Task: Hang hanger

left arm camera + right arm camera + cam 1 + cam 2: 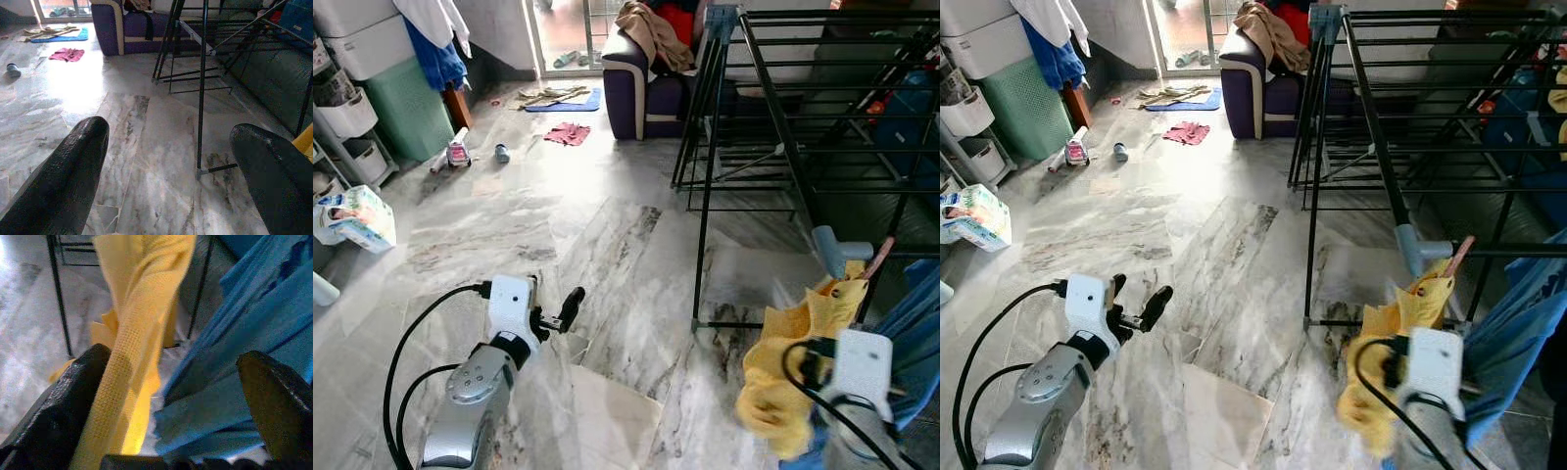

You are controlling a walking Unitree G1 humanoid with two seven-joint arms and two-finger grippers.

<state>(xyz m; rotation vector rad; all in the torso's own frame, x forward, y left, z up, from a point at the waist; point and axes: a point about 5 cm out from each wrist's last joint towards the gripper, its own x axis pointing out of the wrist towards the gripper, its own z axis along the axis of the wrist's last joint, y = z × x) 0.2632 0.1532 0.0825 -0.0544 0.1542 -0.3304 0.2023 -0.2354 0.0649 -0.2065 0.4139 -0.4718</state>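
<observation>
Right wrist view: the right gripper [171, 396] is spread apart beside a yellow towel [139, 333], judged already hung on its hanger [1456, 257] at the drying rack [1381, 157] corner. Left gripper [171, 161] is held apart, empty.

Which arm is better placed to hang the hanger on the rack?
Right. Its gripper is beside the yellow cloth at the rack; the left gripper hovers over bare floor.

A yellow cloth [1400, 338] hangs at the drying rack [1381, 147] corner, beside blue fabric [1508, 333]; the left gripper [1141, 305] hovers over marble floor [1224, 264].
</observation>
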